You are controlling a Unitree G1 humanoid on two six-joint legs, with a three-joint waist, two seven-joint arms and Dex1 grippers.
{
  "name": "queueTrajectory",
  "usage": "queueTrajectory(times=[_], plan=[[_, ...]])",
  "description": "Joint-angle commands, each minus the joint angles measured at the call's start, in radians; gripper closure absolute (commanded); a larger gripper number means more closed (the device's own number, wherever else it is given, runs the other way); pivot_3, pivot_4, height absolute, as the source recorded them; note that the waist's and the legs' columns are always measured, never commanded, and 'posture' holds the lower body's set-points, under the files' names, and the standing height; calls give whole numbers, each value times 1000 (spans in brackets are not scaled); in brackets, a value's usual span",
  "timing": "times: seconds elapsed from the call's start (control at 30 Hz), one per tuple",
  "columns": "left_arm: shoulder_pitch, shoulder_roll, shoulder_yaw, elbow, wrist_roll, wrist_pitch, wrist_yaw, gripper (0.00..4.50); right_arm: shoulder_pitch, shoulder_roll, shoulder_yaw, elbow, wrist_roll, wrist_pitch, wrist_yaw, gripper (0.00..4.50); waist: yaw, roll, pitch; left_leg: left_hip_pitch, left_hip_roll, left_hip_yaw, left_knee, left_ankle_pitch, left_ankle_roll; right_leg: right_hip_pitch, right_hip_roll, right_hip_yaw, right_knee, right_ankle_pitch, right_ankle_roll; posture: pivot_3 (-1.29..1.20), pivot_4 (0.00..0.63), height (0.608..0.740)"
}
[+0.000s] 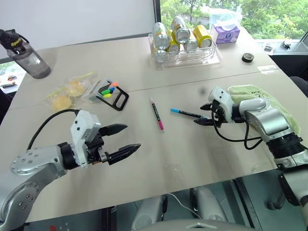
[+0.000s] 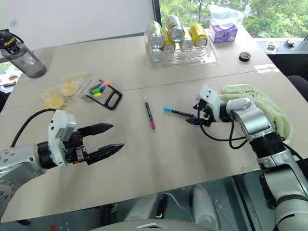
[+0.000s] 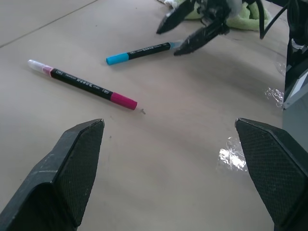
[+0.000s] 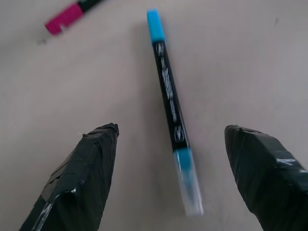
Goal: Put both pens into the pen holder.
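- Blue caps mark the pen [image 1: 188, 114] nearest to the right gripper [image 1: 206, 115]. This pen lies flat on the beige surface [image 1: 192, 159], and its clear-tipped end points toward the gripper.
- The right gripper's fingers [image 4: 86, 168] are spread apart, one on each side of that end, and they hold nothing. In the right wrist view the pen runs straight up the gap between them, so I judge the gripper is lined up this way to close across the barrel.
- The pink-ended pen [image 1: 157, 114] lies just beside the blue one, also flat on the surface, with no gripper touching it.
- The left gripper [image 1: 122, 141] hangs above the near side of the surface, with its fingers [image 3: 72, 163] opened wide and empty. It points toward the pink-ended pen but is well apart from it, so it seems to be waiting.
- The pen holder [image 1: 111, 95] lies on its side at the far left, next to a bag of yellow sweets [image 1: 67, 91], with short coloured markers [image 1: 108, 90] showing at its mouth. Because the mouth faces sideways, I think a pen must be slid in almost level.
- Neither pen is in the holder yet, so both parts of the task remain.
- A green towel [image 1: 262, 98] lies under the right forearm; the clear tray of cans [image 1: 185, 50] stands far back, out of the way.
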State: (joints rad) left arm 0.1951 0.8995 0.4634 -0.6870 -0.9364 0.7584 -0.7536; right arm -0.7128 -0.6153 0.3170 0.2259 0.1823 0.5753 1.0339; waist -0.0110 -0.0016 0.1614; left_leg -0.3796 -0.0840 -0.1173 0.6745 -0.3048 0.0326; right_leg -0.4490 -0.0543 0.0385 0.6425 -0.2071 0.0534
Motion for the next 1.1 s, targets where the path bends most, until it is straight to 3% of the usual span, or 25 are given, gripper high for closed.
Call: queueTrajectory(times=[0.03, 0.07, 0.1, 0.2, 0.23, 0.37, 0.5, 0.73, 0.83, 0.9, 1.1], plan=[[3, 5, 44, -26, -17, 0, 7, 0, -17, 5, 12, 44, -57, -70, -4, 1930, -2, 0, 0, 0, 0, 0, 0, 0, 0, 0, 0, 0, 0, 0, 0, 0, 150, 739], [2, 8, 47, -25, -18, 0, 7, 0, -16, 13, 9, 55, -61, -78, -4, 2219, -4, 0, 0, 1, 0, 1, 0, 0, 0, 0, 0, 0, 0, 0, 0, 0, 150, 739], [2, 11, 50, -24, -19, 1, 6, 0, -16, 20, 4, 63, -63, -83, -4, 3020, -4, 0, 0, 1, 0, 1, 0, 0, 0, 0, 0, 0, 0, 0, 0, 0, 150, 739], [0, 17, 60, -23, -27, 3, 6, 0, -15, 35, -8, 70, -71, -96, -6, 4314, -6, -1, -1, 1, 0, 1, 0, 0, 0, 0, 1, 0, 0, 0, 0, 0, 150, 739], [0, 18, 61, -23, -27, 3, 4, 0, -14, 36, -14, 69, -72, -96, -5, 4461, -6, -1, -1, 1, 0, 1, 0, 0, 0, 1, 1, 1, 0, 0, 0, 0, 150, 739], [-23, -26, 70, -18, -79, -9, 31, 0, 2, 21, -58, 28, -38, -74, 14, 4461, -5, -1, -1, 2, 0, 1, 0, 0, 0, 1, 1, 1, 1, 0, 0, 0, 150, 739], [-55, -160, 50, -4, -192, -24, 142, 0, 35, 0, -141, -75, 41, -8, 29, 4461, -2, -1, -1, 0, 0, 0, 1, 0, 0, 1, 0, 1, 1, 0, 0, 0, 150, 739], [-231, -542, -151, 108, -114, -90, 522, 0, 83, 109, -246, -337, 252, 116, -7, 4461, -3, -2, -2, 0, 0, -1, 8, 0, 0, 1, 1, 1, 6, 0, 0, 0, 150, 739], [-309, -699, -152, 156, -219, -147, 585, 0, 111, 131, -236, -407, 282, 130, -29, 4461, 3, -5, -3, 0, -1, -1, 11, 0, 0, 2, 0, 1, 9, 0, 0, 0, 150, 739], [-332, -741, -156, 166, -256, -155, 591, 0, 124, 142, -235, -444, 305, 142, -40, 4461, 4, -5, -3, 0, -1, -1, 12, 0, 0, 1, 0, 1, 10, 0, 0, 0, 150, 739], [-338, -750, -223, 149, -293, -142, 554, 0, 166, 138, -202, -519, 340, 165, -44, 4461, -2, -5, -4, 1, -1, 0, 12, 0, 0, 1, 0, 1, 11, 0, 0, 0, 150, 739]])
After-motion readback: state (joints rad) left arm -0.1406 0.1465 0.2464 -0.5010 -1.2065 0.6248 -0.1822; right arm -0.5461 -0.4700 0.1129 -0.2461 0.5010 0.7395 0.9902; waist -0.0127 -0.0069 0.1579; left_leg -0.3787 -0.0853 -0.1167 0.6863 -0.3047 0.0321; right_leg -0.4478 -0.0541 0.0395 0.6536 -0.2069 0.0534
